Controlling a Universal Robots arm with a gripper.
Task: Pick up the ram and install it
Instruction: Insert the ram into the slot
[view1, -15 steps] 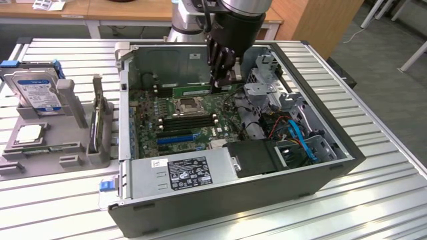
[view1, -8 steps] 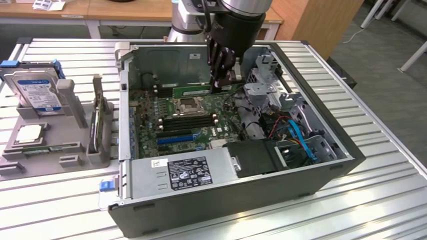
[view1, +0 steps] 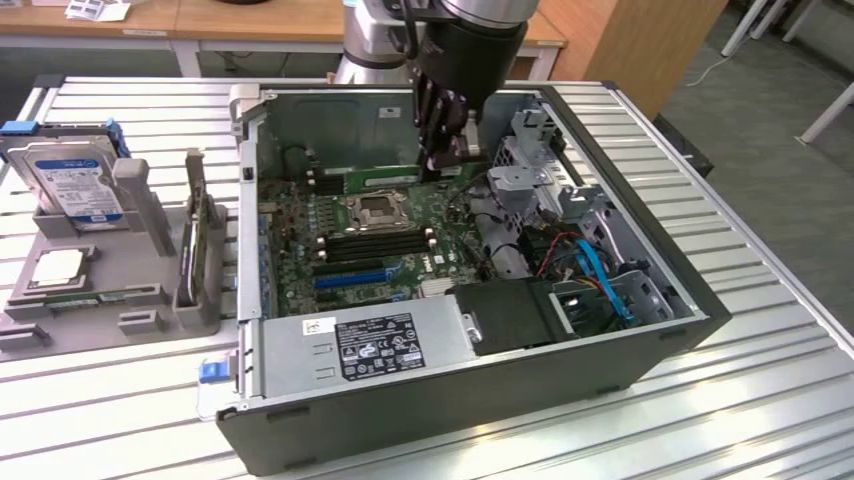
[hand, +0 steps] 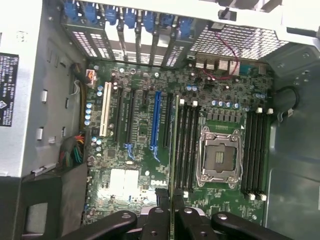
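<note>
The black two-fingered gripper (hand: 172, 212) is closed narrowly on the long, thin green circuit-board ram (hand: 173, 140), which hangs directly below it with its long axis parallel to the black memory slots (hand: 187, 145) just beside.

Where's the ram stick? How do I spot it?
Look inside the open computer case, above the green motherboard. The ram is the thin green stick pinched in the tool. Unlike the long blue slot nearby, it is held, not set in the board.
</note>
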